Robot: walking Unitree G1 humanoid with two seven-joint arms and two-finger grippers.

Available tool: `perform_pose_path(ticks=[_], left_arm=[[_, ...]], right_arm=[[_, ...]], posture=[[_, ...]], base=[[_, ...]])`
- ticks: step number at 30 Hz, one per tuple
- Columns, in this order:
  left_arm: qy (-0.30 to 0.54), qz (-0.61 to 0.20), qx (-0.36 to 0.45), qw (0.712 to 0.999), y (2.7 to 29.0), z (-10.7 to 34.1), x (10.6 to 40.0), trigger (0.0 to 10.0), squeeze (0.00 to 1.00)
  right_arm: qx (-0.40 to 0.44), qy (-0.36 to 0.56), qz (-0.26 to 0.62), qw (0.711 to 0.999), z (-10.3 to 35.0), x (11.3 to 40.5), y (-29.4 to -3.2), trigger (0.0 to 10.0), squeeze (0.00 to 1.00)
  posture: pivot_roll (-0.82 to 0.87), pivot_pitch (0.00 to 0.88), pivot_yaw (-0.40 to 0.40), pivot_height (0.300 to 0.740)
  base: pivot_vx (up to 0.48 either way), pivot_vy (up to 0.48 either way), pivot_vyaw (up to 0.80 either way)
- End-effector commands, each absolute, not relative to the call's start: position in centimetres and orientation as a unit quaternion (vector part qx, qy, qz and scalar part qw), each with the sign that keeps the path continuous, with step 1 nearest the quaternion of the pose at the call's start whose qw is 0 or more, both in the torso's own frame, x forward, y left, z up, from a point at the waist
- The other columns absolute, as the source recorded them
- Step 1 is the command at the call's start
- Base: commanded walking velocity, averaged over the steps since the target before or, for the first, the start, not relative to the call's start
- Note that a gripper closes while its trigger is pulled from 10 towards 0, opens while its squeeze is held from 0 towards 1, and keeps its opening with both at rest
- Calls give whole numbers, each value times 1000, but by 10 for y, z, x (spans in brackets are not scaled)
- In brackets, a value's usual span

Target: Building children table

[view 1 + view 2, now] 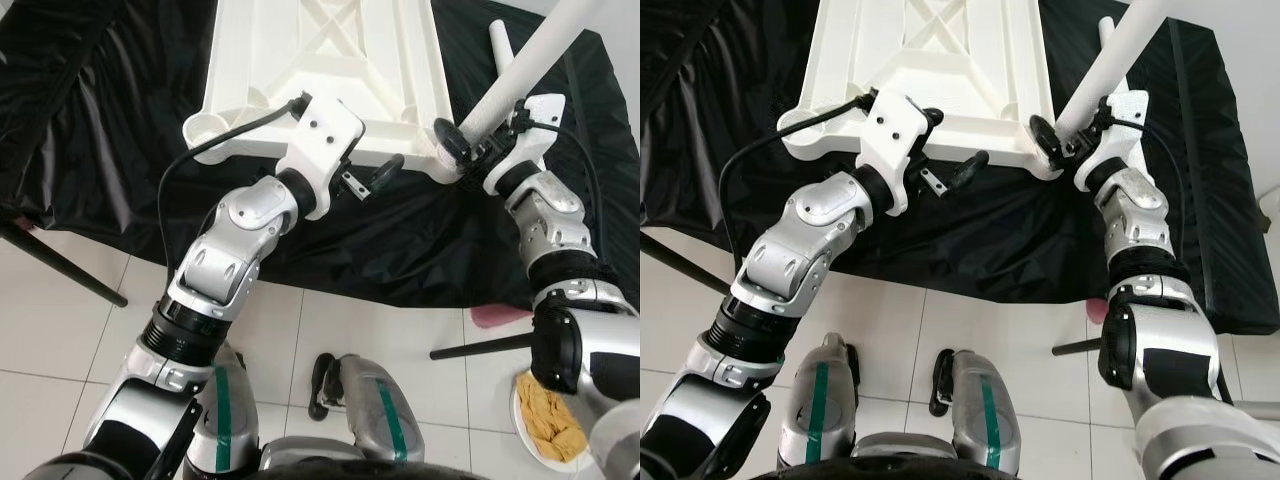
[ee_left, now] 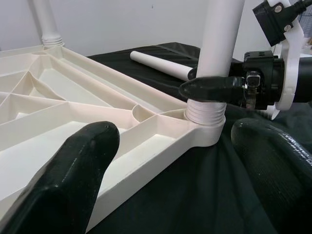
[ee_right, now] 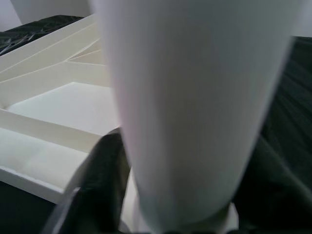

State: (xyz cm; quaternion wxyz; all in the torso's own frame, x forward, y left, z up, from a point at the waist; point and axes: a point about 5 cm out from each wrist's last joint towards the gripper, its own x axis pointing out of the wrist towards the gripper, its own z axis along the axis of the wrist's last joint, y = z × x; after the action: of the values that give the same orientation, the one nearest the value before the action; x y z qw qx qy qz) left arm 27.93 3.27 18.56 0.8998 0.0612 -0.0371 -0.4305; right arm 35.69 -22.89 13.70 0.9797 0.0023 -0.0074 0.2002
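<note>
**Black-draped surface and tiled floor**

A surface (image 1: pixel 120 150) covered in a crumpled black sheet (image 1: pixel 400 250) is seen. On it a white plastic tabletop (image 1: pixel 320 70) is laid underside up, its ribs exposed. A loose white leg tube (image 2: pixel 161 64) is laid on the sheet beyond it. Below, on the pale tiled floor (image 1: pixel 60 330), a white basin with a crumpled yellow cloth is set, beside a pink object (image 1: pixel 495 316).
</note>
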Motion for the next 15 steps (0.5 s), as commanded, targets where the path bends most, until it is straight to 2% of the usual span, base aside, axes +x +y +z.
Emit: perform_pose_path(ticks=[1,11,15], left_arm=[[-38,-448,63,891,30,187,279,10000,0],[-38,-446,63,892,31,187,279,10000,0],[-39,-448,62,891,30,187,278,10000,0]], right_arm=[[-3,2,212,977,134,356,-228,0,0],[1,-4,223,975,135,355,-229,0,0],[36,-36,206,977,136,355,-214,0,0]], posture=[[133,27,-105,740],[132,33,-107,740],[126,37,-111,740]], base=[[0,0,0],[0,0,0],[0,0,0]])
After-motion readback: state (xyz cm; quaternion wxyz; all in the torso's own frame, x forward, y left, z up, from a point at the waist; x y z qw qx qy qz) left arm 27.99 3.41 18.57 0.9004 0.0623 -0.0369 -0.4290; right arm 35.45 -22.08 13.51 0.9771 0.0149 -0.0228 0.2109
